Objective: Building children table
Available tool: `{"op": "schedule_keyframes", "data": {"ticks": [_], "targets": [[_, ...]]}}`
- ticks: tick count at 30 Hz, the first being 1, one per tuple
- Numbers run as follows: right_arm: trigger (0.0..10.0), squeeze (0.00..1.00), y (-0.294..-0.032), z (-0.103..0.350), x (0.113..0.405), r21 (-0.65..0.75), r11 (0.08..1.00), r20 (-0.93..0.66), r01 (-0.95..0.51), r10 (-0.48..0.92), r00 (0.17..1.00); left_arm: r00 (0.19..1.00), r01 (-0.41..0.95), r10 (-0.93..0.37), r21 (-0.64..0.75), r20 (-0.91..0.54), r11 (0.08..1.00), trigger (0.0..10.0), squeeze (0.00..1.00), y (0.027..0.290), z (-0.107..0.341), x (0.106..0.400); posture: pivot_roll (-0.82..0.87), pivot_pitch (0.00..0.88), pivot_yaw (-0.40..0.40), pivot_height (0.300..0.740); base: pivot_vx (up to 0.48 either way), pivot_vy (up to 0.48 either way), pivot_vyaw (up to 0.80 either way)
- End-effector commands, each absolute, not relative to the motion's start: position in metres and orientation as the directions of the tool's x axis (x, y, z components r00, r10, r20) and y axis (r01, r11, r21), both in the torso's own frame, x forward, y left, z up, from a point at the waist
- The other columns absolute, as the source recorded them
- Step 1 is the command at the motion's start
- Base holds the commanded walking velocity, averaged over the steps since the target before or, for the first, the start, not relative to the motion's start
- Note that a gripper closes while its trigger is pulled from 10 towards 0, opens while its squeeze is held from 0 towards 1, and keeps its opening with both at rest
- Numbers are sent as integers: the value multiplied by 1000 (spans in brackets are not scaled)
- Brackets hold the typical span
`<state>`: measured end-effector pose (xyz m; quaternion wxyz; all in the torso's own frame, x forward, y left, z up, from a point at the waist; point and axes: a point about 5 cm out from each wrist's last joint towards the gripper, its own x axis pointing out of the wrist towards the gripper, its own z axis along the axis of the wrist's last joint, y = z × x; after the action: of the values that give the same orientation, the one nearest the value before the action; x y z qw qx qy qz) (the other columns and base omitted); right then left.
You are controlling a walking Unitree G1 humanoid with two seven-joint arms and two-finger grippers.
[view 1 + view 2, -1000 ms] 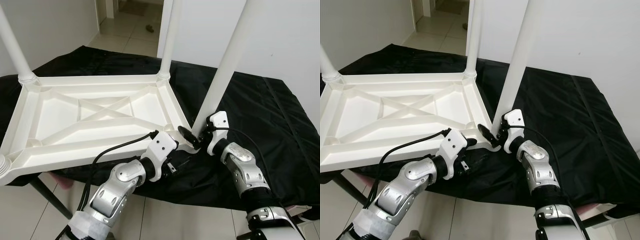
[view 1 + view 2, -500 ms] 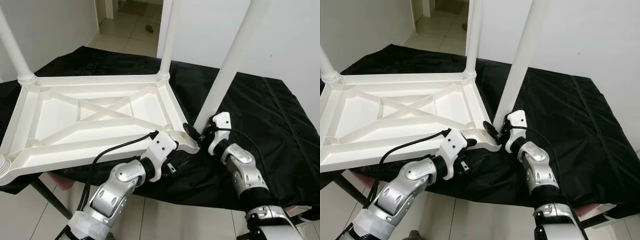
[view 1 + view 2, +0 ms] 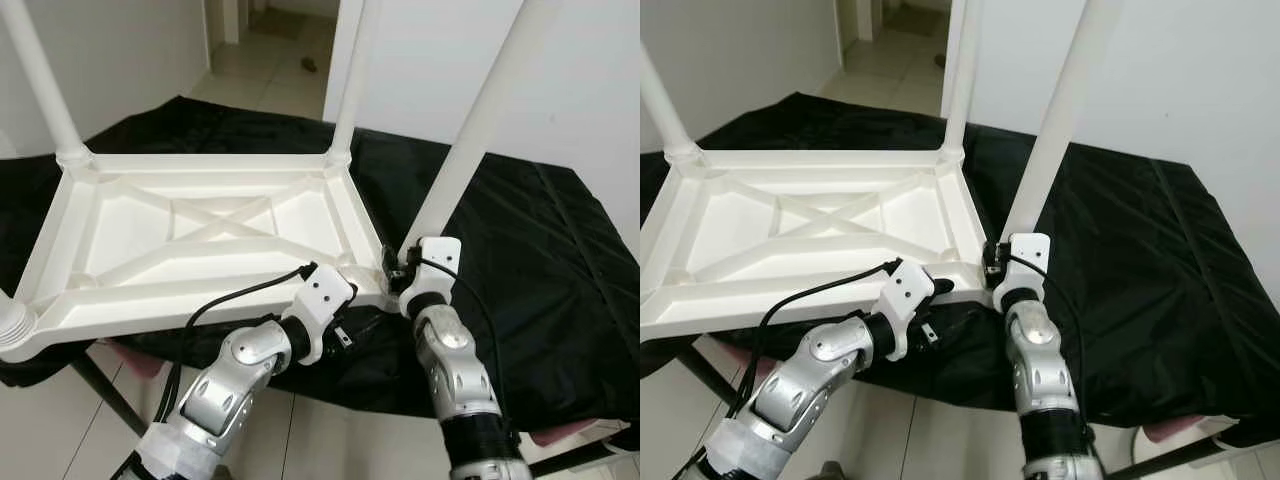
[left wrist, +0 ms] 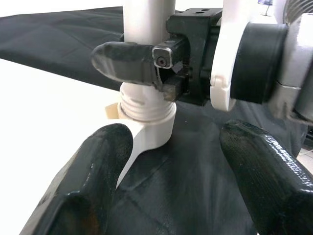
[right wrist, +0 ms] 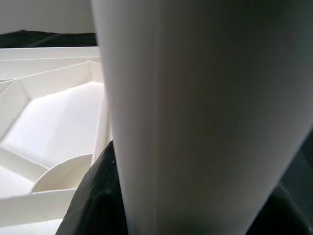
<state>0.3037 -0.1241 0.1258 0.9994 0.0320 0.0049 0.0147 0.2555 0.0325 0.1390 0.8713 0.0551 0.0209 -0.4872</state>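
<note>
The white plastic table top (image 3: 200,215) lies upside down on a black-covered surface. Two white legs stand at its far corners. A third leg (image 3: 470,150) rises tilted from the near right corner, and my right gripper (image 3: 398,278) is shut on it just above the base. In the left wrist view the leg's threaded end (image 4: 146,105) sits in the corner socket (image 4: 151,132), with a right finger (image 4: 127,63) wrapped round the leg. My left gripper (image 4: 171,181) is open, its fingers spread on either side below that corner.
The near left corner's threaded socket (image 3: 10,325) has a leg in it, mostly out of view. Black cloth (image 3: 540,250) spreads to the right of the table top. White walls stand behind, with a tiled doorway (image 3: 270,40) at the far middle. Tiled floor lies below the near edge.
My right forearm has swung left under the leg, and its gripper has turned round the leg's base. The left arm has stayed put. The camera has shifted slightly.
</note>
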Motion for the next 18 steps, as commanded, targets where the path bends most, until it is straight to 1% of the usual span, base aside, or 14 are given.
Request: {"op": "schedule_keyframes", "data": {"ticks": [1,2,4,5,6,9,11,12,13,14,17,18], "targets": [[0,0,-122,111,299,58,998,-97,-17,22,995,483,875,-871,69,-91,478,10000,0,28,140,252,55,9,-80,740,0,0,0],[0,0,-119,112,298,55,998,-93,-27,32,995,483,875,-871,68,-90,479,10000,0,28,140,252,55,9,-80,740,0,0,0],[0,0,-123,112,299,77,997,-94,-9,16,995,482,876,-872,68,-88,478,10000,0,27,140,252,53,10,-79,740,0,0,0],[10000,0,-126,111,299,75,997,-106,15,-7,994,480,877,-873,68,-88,475,10000,0,27,141,252,56,9,-82,740,0,0,0],[10000,0,-128,110,298,50,998,-129,33,-26,991,478,878,-874,68,-88,474,10000,0,27,141,252,58,8,-83,740,0,0,0],[10000,0,-125,109,297,17,999,-148,28,-26,989,480,877,-873,69,-89,476,10000,0,28,141,252,57,8,-82,740,0,0,0],[10000,0,-127,111,298,15,999,-148,41,-38,988,482,876,-871,71,-89,478,10000,0,28,141,253,57,8,-82,740,0,0,0],[10000,1000,-125,115,297,47,999,-125,1,5,992,483,875,-871,71,-88,478,10000,0,28,141,253,57,8,-82,740,0,0,0],[10000,1000,-125,119,296,70,997,-106,-32,39,994,483,875,-871,71,-87,479,10000,0,28,141,253,57,8,-82,740,0,0,0],[10000,1000,-125,119,296,70,997,-106,-32,39,994,483,875,-871,71,-87,479,10000,0,28,141,253,57,8,-82,740,0,0,0],[10000,1000,-127,122,301,47,992,-99,-114,118,988,482,876,-872,71,-85,477,10000,0,27,142,254,52,4,-78,740,0,0,0],[10000,1000,-129,122,304,48,985,-96,-168,171,981,480,877,-873,72,-85,475,10000,0,27,142,254,51,3,-76,740,0,0,0]]}}
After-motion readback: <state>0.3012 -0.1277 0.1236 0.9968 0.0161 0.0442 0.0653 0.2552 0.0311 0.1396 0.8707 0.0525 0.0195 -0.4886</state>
